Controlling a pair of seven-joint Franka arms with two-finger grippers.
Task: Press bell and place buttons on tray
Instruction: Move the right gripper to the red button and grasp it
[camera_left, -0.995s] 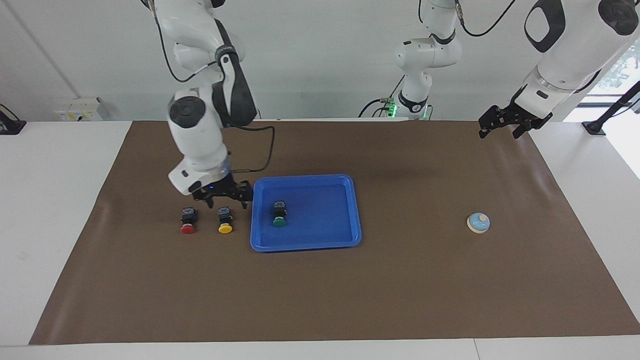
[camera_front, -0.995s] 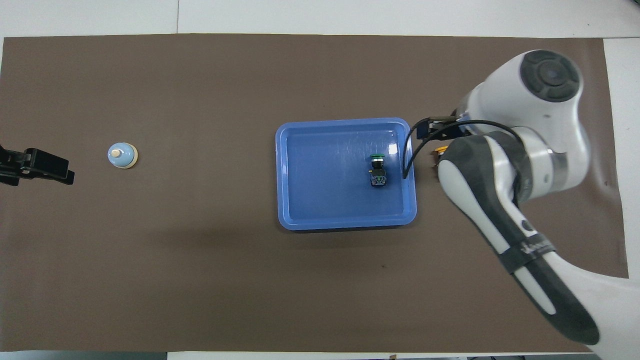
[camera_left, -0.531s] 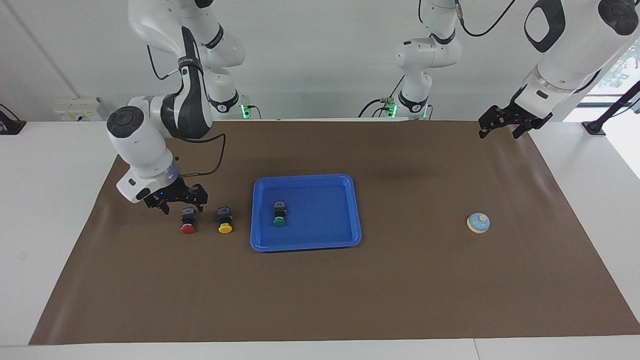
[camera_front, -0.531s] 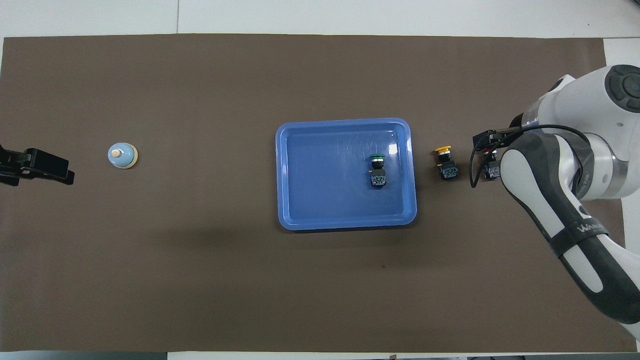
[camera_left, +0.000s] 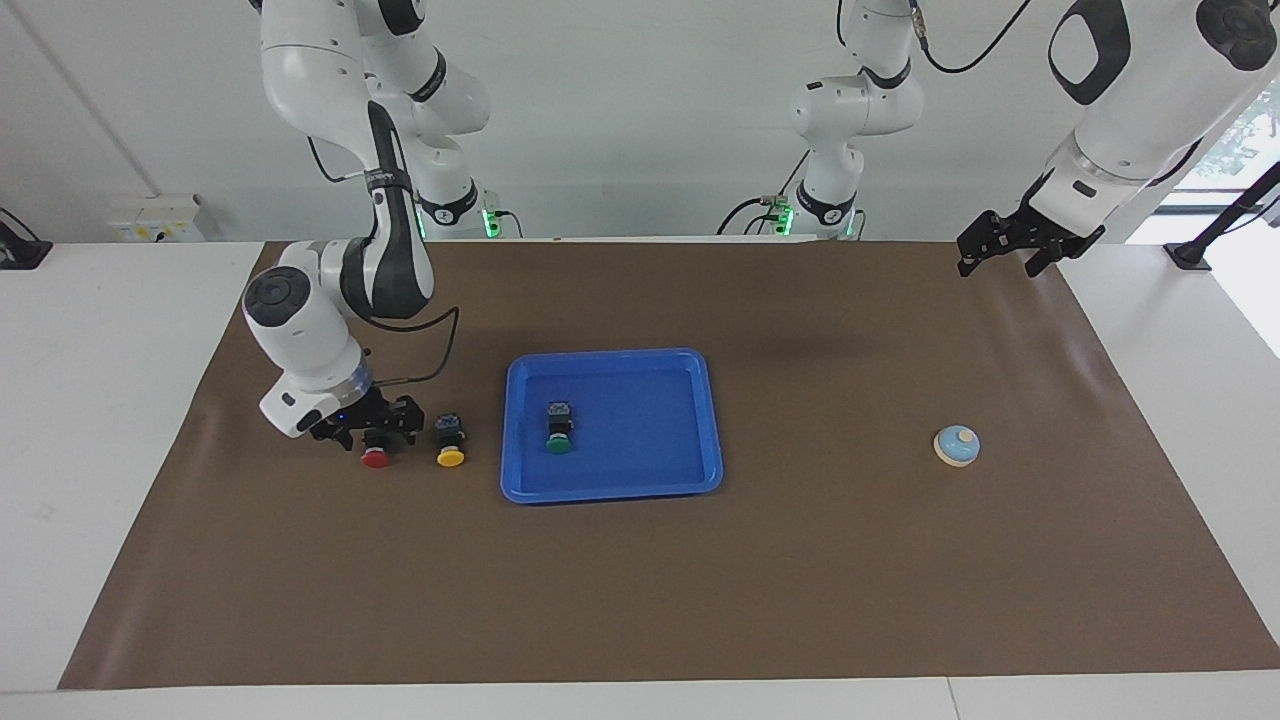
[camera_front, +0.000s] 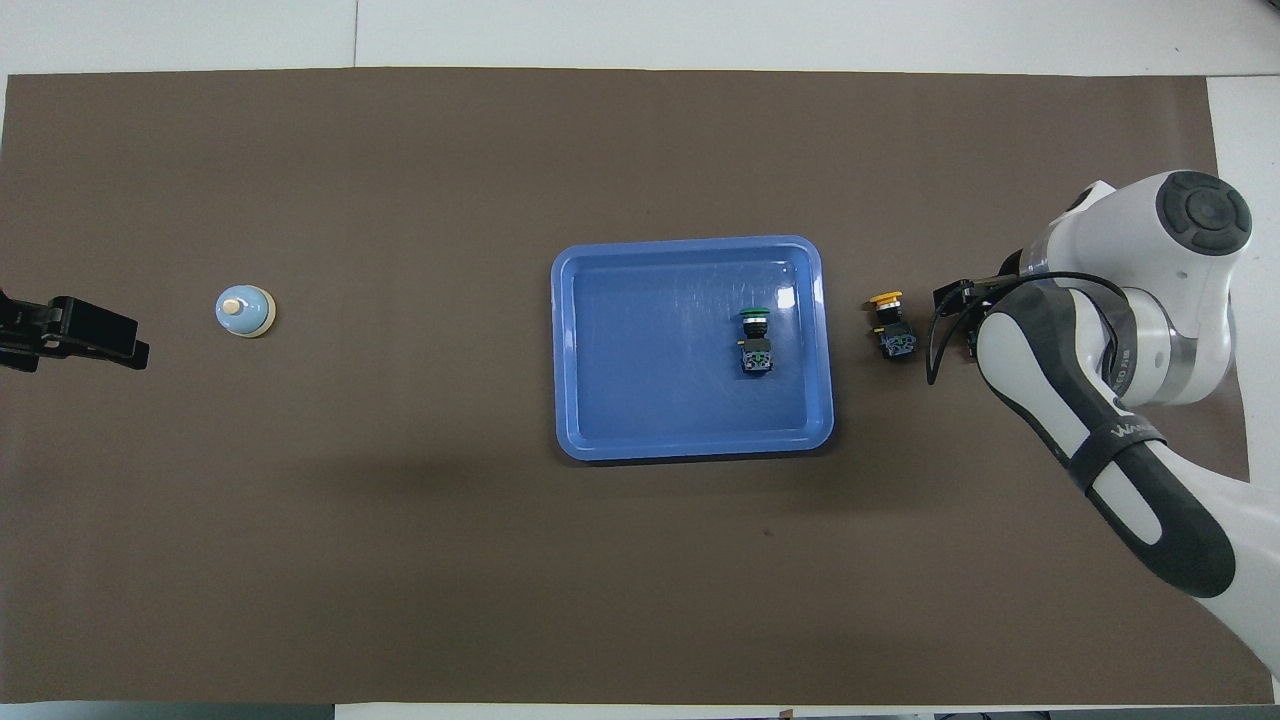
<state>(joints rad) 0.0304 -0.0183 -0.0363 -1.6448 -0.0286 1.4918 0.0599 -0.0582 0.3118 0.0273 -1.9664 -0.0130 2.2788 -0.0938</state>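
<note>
Right arm's bent low, its gripper (camera_left: 365, 432) spread open still coming down above the red button (camera_left: 376, 457). Left gripper (camera_left: 1012, 243) open too, waiting over the counter's corner.

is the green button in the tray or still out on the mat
In. The green button lies on the floor of the blue tray, inside its raised rim.

White rounded arms with dark grey joint caps, black cables, black end effectors.
</note>
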